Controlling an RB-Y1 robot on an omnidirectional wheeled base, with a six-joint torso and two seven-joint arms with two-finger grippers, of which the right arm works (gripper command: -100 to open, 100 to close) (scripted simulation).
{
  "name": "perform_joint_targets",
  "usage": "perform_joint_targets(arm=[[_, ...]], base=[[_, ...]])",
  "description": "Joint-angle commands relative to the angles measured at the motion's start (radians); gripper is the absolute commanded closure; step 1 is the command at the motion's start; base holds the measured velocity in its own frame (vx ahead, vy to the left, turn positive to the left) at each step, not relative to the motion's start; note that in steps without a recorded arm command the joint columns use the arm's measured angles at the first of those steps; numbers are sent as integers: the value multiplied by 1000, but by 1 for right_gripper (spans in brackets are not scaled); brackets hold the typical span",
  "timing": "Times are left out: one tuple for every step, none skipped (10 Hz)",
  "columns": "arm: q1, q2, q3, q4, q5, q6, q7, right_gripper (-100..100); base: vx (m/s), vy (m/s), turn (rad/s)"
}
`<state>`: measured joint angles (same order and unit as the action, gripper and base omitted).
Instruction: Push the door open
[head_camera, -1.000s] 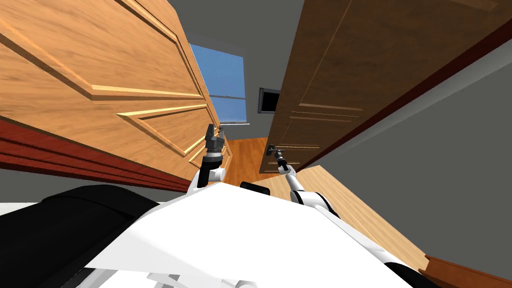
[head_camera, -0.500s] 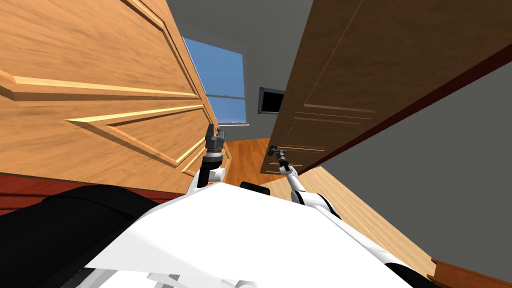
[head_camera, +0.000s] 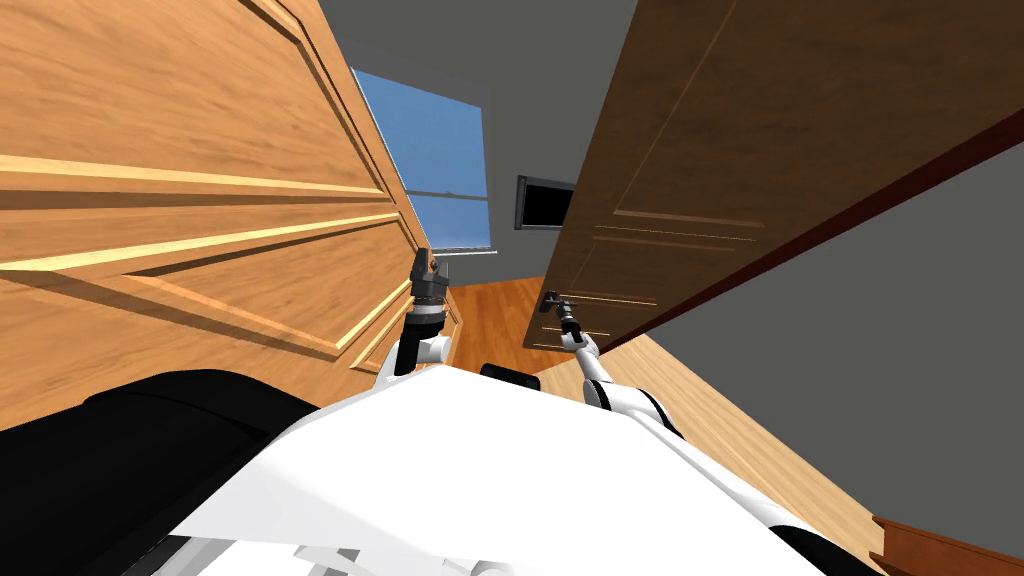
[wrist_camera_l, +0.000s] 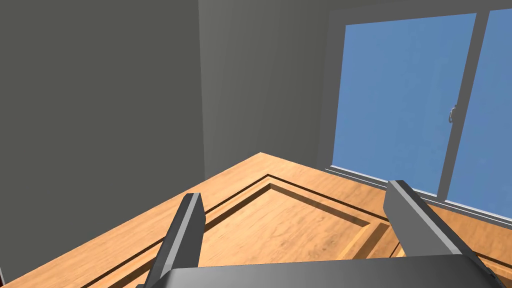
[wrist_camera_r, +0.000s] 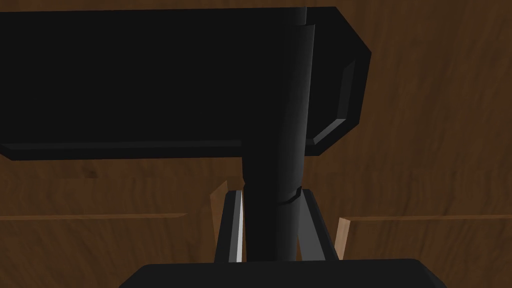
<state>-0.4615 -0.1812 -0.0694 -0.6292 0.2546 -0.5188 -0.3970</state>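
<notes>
- Your right gripper (wrist_camera_r: 272, 195) is clamped on the black door handle (wrist_camera_r: 275, 125). Its two fingers (wrist_camera_r: 232, 225) press the sides of the handle's round bar, with no more than the bar's thickness between them.
- Just past the fingertips, the handle's broad black block runs crosswise, close against the face of the dark brown door (head_camera: 720, 130).
- In the head view, that gripper sits low on the dark brown door, at the edge nearest the gap, with your right arm stretched forward to reach it.
- The dark brown door stands swung open on your right. A dark red frame strip (head_camera: 860, 190) and a grey wall (head_camera: 900, 350) run alongside it.
- Your left gripper (wrist_camera_l: 295, 192) is wide open and holds nothing. Its fingers stand well apart over the recessed panel of the light wooden door (head_camera: 200, 150), near a corner of that panel. You cannot tell from these views whether they touch the wood.
- In the head view, the left gripper points up beside the free edge of the light wooden door, on your left.
- Between the two doors the gap shows a wooden floor (head_camera: 495, 320), a window (head_camera: 430, 150) with blue panes, and a small dark frame (head_camera: 545, 203) on the far grey wall.
</notes>
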Motion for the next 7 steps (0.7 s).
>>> perform_joint_targets(arm=[[0, -16, -30, -8, -14, 4, 17, 100], [1, -18, -43, -7, -20, 8, 27, 100], [2, -20, -55, -5, -27, 11, 35, 100], [3, -22, -66, -4, -33, 14, 43, 100], [3, -23, -71, -4, -35, 15, 47, 100], [4, -24, -80, -3, -40, 17, 53, 100], [4, -25, -87, -2, -44, 19, 59, 100]], base=[[137, 144, -55], [174, 170, -70], [176, 169, -70], [164, 164, -74], [152, 138, -59], [145, 123, -35], [159, 108, -36]])
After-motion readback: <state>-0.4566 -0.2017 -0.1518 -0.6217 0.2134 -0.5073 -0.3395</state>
